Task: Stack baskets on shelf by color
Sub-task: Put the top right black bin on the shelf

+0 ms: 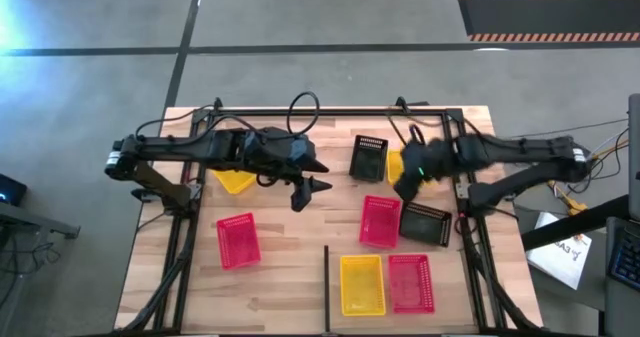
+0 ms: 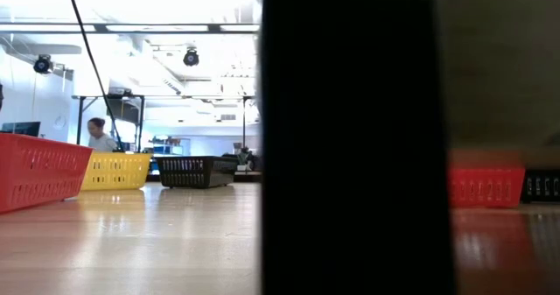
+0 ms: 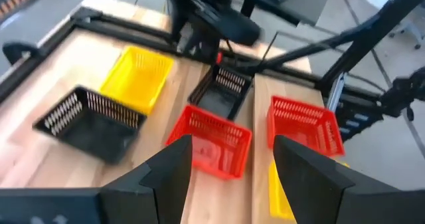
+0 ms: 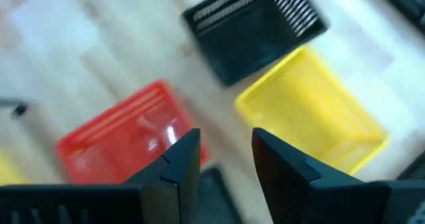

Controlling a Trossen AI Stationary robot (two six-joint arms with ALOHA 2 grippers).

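Several baskets lie on the wood table. The high view shows a yellow basket (image 1: 235, 181) partly under the left arm, a black basket (image 1: 369, 158), a yellow one (image 1: 394, 164) beside it, a red basket (image 1: 379, 220), a black one (image 1: 424, 223) and a red one (image 1: 237, 240). A yellow basket (image 1: 362, 284) and a red basket (image 1: 410, 282) sit on the shelf patch (image 1: 450, 307), right of the thin black bar (image 1: 326, 287). My left gripper (image 1: 312, 190) (image 3: 232, 157) is open above the table's middle. My right gripper (image 1: 405, 185) (image 4: 226, 151) is open, over the gap between the red basket (image 4: 126, 141) and the yellow basket (image 4: 319, 114).
Black frame rails (image 1: 480, 267) run along the table's sides and far edge. A wide dark shape (image 2: 350, 137) blocks the middle of the low view. A person (image 2: 98, 136) stands far back in the room. Bare wood (image 1: 280, 287) lies left of the bar.
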